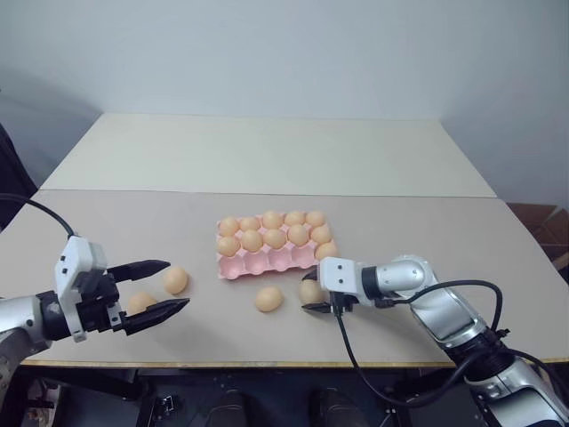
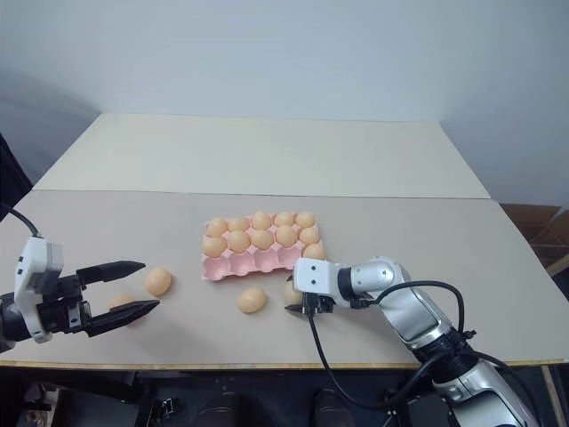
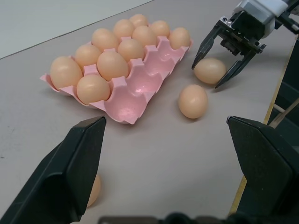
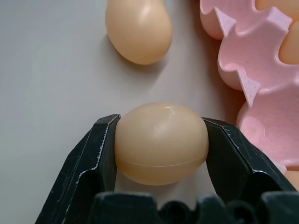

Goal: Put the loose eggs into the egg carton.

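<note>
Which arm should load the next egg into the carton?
Right. The right gripper is already clamped on an egg beside the egg carton; the left gripper is open, farther away.

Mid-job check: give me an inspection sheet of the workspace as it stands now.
Surface: beige table, a second pale table behind it.
Job's things: pink egg carton, back two rows filled, front row with one egg at its right end; four loose eggs on the table.
Clutter: nothing seen.
Grippers: right gripper closed on an egg beside the carton; left gripper open, near two eggs.
Cables: black cable hanging from the right wrist.
Surroundings: plain white wall.
</note>
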`<action>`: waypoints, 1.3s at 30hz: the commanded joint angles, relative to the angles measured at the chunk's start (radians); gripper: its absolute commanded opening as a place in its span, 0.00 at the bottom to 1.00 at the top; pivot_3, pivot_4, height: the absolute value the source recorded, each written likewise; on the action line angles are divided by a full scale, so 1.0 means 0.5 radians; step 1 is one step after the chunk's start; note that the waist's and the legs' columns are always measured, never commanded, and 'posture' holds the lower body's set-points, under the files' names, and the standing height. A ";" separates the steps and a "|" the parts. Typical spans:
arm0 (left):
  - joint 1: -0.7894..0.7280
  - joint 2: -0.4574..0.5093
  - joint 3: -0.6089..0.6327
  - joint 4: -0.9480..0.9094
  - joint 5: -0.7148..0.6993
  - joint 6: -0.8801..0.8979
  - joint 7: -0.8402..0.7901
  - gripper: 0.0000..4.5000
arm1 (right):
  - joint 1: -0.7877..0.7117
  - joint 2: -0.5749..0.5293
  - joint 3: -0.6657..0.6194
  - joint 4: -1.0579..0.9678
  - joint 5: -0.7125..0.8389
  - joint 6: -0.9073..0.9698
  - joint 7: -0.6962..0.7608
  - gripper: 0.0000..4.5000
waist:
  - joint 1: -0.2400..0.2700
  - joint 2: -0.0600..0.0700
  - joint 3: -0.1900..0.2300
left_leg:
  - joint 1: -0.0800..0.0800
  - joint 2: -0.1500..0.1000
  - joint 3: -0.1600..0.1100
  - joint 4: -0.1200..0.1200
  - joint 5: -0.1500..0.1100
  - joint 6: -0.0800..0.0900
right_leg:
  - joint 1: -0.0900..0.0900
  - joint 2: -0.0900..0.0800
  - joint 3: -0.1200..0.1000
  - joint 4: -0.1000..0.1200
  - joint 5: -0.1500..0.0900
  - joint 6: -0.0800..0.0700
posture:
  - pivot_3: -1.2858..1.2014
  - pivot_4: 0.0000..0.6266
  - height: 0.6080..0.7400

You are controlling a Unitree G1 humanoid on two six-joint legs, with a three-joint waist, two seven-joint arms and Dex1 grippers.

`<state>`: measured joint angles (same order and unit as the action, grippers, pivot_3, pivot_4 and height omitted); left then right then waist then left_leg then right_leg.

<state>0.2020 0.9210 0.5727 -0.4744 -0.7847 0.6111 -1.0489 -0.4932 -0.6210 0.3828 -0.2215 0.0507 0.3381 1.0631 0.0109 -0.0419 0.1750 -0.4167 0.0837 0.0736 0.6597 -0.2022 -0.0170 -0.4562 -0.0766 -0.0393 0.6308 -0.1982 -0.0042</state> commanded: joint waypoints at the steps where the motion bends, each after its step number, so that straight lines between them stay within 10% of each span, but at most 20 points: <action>1: -0.005 0.004 0.063 -0.052 -0.027 -0.018 0.003 1.00 | -0.110 0.010 -0.213 -0.239 0.248 0.142 0.039 0.57 | -0.002 0.000 0.000 | 0.000 0.000 0.000 0.000 0.000 0.000 | 0.000 0.000 0.000 0.000 0.000 0.000 | 0.52 0.24 1.00; 12: -0.029 -0.009 0.035 -0.061 -0.011 -0.034 0.026 1.00 | -0.418 0.199 -0.074 0.255 -0.075 0.020 -0.250 0.57 | -0.012 0.000 0.000 | 0.000 0.001 0.001 0.000 0.000 0.000 | 0.000 0.001 0.000 0.000 0.001 -0.001 | 0.52 0.24 1.00; 18: -0.008 -0.002 0.068 -0.079 -0.013 -0.028 0.024 1.00 | -0.426 0.192 -0.111 0.166 -0.055 0.062 -0.224 0.99 | -0.013 0.000 0.000 | -0.002 0.000 0.001 0.000 0.000 0.000 | -0.001 0.000 0.000 -0.001 0.006 0.008 | 0.52 0.24 1.00; 39: 0.115 -0.077 0.472 -0.001 0.004 -0.106 0.042 1.00 | 0.307 -0.682 -1.246 -0.137 1.030 0.208 0.568 1.00 | 0.000 0.000 0.000 | 0.001 0.000 0.002 0.000 0.000 0.000 | 0.002 -0.001 0.000 -0.002 0.000 -0.001 | 0.52 0.24 1.00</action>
<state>0.2542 0.8667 0.7690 -0.4741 -0.7853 0.5784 -1.0160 -0.3504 -0.9456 -0.1964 -0.2789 0.5267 0.4456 1.3147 0.0107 -0.0420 0.1749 -0.4146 0.0840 0.0746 0.6596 -0.2022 -0.0170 -0.4548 -0.0766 -0.0387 0.6300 -0.1979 -0.0049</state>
